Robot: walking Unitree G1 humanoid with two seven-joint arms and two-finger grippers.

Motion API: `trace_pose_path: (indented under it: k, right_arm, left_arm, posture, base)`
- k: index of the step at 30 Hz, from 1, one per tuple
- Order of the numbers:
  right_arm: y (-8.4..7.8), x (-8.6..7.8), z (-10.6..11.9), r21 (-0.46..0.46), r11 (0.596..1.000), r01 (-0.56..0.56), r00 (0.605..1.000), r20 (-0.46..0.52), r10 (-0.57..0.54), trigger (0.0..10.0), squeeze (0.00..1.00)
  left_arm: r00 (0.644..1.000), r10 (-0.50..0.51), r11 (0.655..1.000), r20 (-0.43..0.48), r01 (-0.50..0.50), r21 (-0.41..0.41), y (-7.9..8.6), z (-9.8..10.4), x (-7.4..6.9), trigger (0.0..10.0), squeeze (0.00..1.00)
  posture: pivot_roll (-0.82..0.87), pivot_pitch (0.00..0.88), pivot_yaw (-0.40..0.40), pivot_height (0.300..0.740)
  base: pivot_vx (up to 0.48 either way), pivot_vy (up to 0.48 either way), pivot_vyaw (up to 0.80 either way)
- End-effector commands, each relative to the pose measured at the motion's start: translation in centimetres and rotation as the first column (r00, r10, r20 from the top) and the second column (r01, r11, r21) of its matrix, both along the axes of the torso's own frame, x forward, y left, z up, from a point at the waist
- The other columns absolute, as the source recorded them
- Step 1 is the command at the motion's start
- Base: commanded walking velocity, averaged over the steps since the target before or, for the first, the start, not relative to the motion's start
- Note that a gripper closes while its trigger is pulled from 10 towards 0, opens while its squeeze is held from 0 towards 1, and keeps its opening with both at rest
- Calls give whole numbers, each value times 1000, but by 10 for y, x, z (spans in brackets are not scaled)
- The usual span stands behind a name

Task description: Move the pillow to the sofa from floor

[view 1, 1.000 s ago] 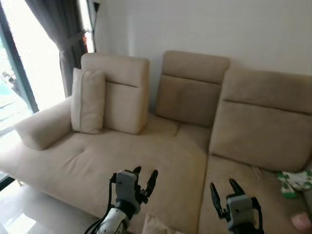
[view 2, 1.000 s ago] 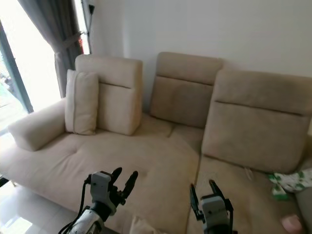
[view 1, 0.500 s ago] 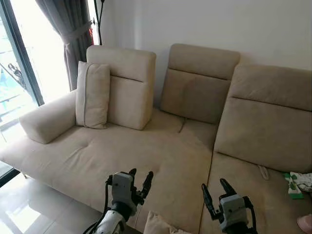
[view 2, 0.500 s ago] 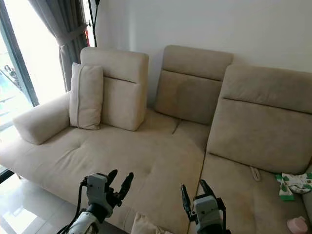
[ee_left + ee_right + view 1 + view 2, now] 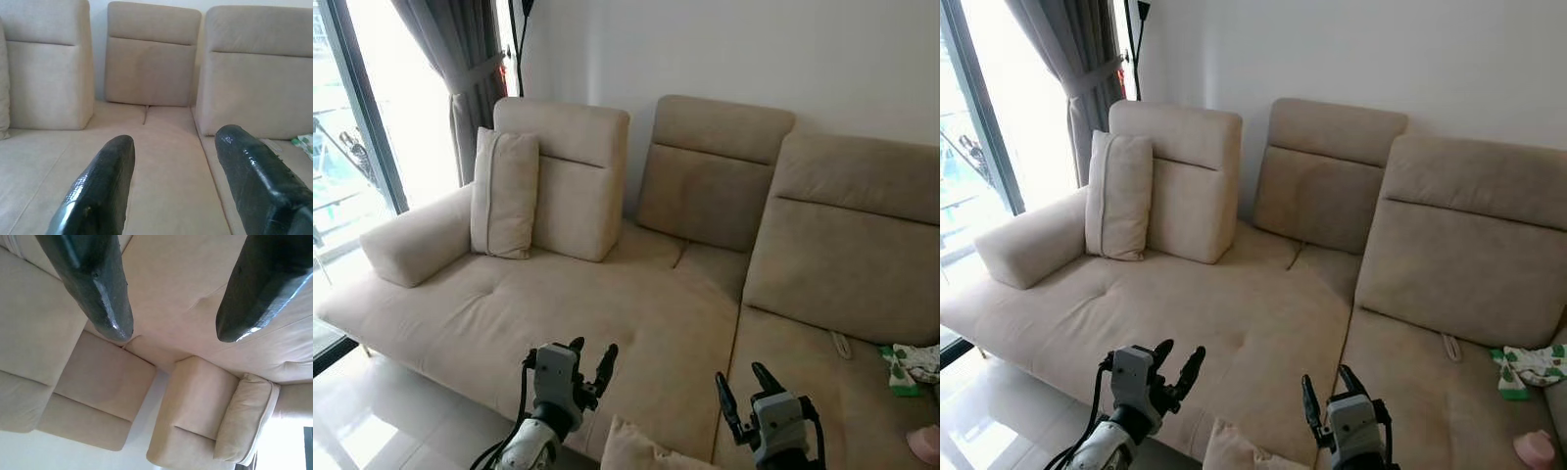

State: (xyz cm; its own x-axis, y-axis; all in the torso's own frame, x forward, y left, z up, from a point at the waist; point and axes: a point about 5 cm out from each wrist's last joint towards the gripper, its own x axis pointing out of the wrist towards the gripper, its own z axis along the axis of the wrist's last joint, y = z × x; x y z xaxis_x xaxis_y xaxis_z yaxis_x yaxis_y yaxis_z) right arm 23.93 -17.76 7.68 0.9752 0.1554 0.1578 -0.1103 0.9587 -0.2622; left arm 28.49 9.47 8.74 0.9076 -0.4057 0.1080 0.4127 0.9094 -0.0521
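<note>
So you've got the big beige sofa [image 5: 636, 294] taking up most of what's ahead of you, with its long chaise end toward 9 o'clock and three back cushions along the wall at 12. The pillow [image 5: 641, 452] you're after is right down at 6 o'clock, just a beige corner of it poking up at the bottom edge of the head views, sitting between your two arms and in front of the sofa's front edge. Your left gripper [image 5: 590, 358] is at about 7 o'clock, fingers [image 5: 100, 188] spread apart and holding nothing, aimed at the seat cushions; the pillow corner is just beside it, lower and toward the middle, not touching as far as you can tell. Your right gripper [image 5: 741, 388] is at about 5 o'clock, fingers [image 5: 95, 284] also parted and empty, with the pillow just off to its inner side. There's another beige cushion [image 5: 505, 193] standing upright against the backrest near the armrest at 10 o'clock. Over at 3 o'clock on the seat you've got a green-and-white cloth [image 5: 913, 364] and a pink thing [image 5: 926, 443] near the corner. Grey curtain [image 5: 460, 59] and a bright window at 10–11.
</note>
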Motion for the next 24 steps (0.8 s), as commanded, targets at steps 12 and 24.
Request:
trace_pose_path:
  k: [12, 24]
  right_arm:
    - [-8, -3, -16, 53, 998, 44, 995, -95, -39, 10000, 0]
    - [-9, 0, -29, 123, 992, 14, 980, -197, 11, 10000, 0]
  left_arm:
    - [1000, -22, 999, 6, 22, 33, -2, -2, 1, 10000, 0]
    - [999, -36, 998, 25, 34, 58, -3, 0, 1, 10000, 0]
  posture:
    - [33, 0, 7, 608]
    - [31, 0, 11, 578]
  base:
    - [0, 0, 0]
    - [0, 0, 0]
